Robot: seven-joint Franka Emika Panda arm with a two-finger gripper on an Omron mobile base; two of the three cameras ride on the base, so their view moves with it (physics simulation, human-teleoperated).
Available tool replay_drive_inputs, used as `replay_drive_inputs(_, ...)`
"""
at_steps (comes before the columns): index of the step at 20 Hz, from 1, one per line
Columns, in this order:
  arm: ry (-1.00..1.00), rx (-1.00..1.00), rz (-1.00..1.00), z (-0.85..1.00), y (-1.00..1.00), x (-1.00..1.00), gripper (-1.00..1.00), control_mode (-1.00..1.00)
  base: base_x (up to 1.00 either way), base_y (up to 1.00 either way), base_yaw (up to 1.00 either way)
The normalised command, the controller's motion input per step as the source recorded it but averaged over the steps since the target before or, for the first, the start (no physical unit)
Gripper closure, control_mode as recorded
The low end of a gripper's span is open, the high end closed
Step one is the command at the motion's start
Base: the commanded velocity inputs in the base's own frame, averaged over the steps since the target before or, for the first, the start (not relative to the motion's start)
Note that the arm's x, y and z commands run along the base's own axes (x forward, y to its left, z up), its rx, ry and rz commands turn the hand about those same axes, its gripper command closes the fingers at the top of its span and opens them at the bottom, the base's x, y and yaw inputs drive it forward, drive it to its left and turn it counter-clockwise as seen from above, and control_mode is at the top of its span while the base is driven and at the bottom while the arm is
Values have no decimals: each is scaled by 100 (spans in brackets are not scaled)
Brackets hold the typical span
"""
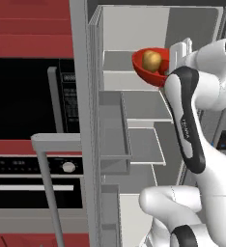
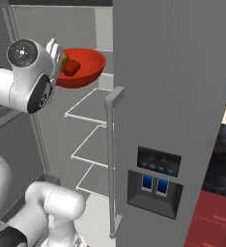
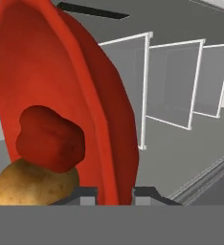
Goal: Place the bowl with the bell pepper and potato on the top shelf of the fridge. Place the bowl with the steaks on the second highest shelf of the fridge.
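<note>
- Gripper [image 3: 115,192] is pinched tight on the rim of the red bowl [image 2: 83,66]; in the hand view one finger sits on each side of the bowl wall, so the bowl is carried, not resting on anything.
- Rim grip, I'd say, because the bowl is wide and shallow: no other edge fits between the fingers.
- Bowl is held up at the level of the top shelf [image 1: 119,61], inside the open fridge [image 2: 182,96]. From the left base view it hangs over the right part of that shelf; cannot tell if the base touches the shelf yet.
- Bowl looks roughly level in both base views, tipped slightly. The hand view shows it on edge only because the camera rolls with the hand.
- Contents: potato [image 1: 152,60] and red pepper [image 2: 71,67], both in, lying touching each other on the gripper side of the bowl. Probably rolled there from the slight tilt.
- Lower shelves [image 2: 95,144] are bare where visible; the second one down is the target for the steak bowl.
- Door racks [image 1: 112,125] sit left of the shelves, well clear of the bowl.
- Judgement: first bowl is at placing stage; needs to settle flat on the top shelf before release, or the contents could roll out.
</note>
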Motion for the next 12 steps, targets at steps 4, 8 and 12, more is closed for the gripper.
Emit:
replay_drive_inputs(4,4,0,-4,0,1,100,100,-100,0,0,0)
replay_drive_inputs(8,8,0,0,0,0,100,100,-100,0,0,0)
replay_drive_inputs(12,7,0,0,0,-6,100,100,-100,0,0,0)
